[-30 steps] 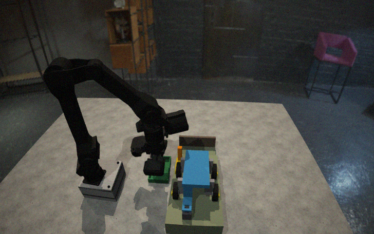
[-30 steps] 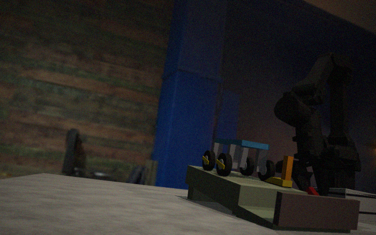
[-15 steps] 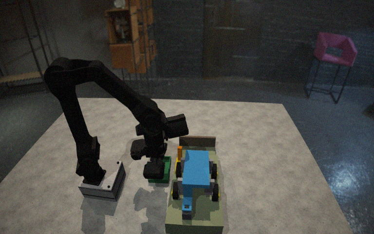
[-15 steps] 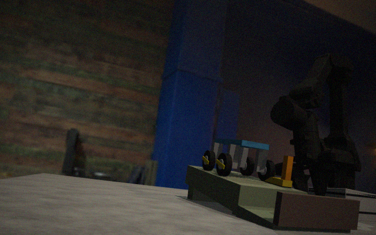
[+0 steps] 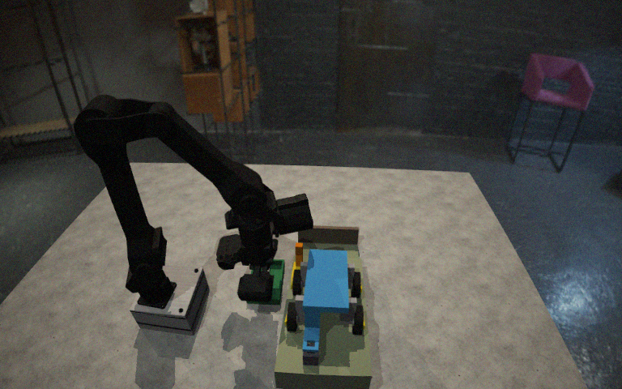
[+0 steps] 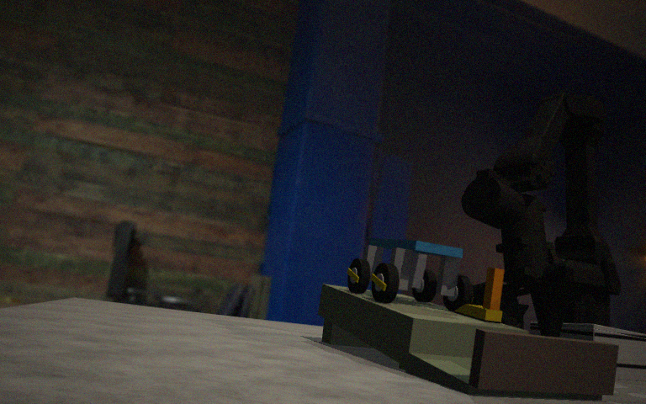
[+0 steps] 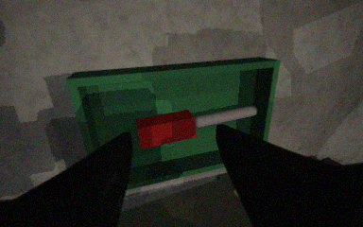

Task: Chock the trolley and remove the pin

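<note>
The stop pin (image 7: 165, 130) lies in the green tray (image 7: 175, 71) (image 5: 280, 284), its red head toward the left and its grey shaft toward the right in the wrist view. My gripper (image 7: 174, 135) (image 6: 536, 328) is open above the tray, with a fingertip on each side of the view and nothing held between them. The blue trolley (image 5: 326, 279) (image 6: 438, 248) stands on the ramp (image 5: 339, 365) (image 6: 371, 323). The yellow chock's orange handle (image 5: 299, 253) (image 6: 494, 290) stands upright, and its wedge appears to touch the downhill side of a lower wheel. Its rubber base cannot be made out.
A brown end board (image 5: 327, 234) (image 6: 548, 362) closes the ramp's low end. The tray lies between the ramp and my arm's base box (image 5: 191, 285). The trolley's drawbar (image 5: 311, 337) points uphill, with a dark socket block at its end.
</note>
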`<act>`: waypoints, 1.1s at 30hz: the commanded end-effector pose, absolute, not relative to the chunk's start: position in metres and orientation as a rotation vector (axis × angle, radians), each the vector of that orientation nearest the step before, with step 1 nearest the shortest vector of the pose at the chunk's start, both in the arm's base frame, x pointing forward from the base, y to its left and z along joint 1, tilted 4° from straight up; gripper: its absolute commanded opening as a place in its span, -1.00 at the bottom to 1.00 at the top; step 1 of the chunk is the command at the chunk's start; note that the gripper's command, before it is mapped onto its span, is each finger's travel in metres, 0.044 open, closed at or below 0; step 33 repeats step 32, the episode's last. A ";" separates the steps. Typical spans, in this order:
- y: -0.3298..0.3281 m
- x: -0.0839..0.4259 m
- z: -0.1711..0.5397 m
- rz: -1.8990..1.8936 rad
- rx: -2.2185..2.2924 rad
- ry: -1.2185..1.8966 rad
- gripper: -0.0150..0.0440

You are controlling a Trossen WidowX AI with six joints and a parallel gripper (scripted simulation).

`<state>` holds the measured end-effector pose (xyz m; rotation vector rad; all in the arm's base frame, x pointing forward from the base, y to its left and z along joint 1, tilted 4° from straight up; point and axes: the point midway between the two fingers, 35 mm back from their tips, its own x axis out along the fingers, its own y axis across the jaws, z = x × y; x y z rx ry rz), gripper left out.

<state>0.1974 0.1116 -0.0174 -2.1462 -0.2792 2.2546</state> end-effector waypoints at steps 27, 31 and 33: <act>0.112 0.197 0.043 2.255 -2.145 -0.289 1.00; 0.113 0.198 0.056 2.255 -2.145 -0.289 1.00; 0.113 0.198 0.059 2.255 -2.145 -0.289 1.00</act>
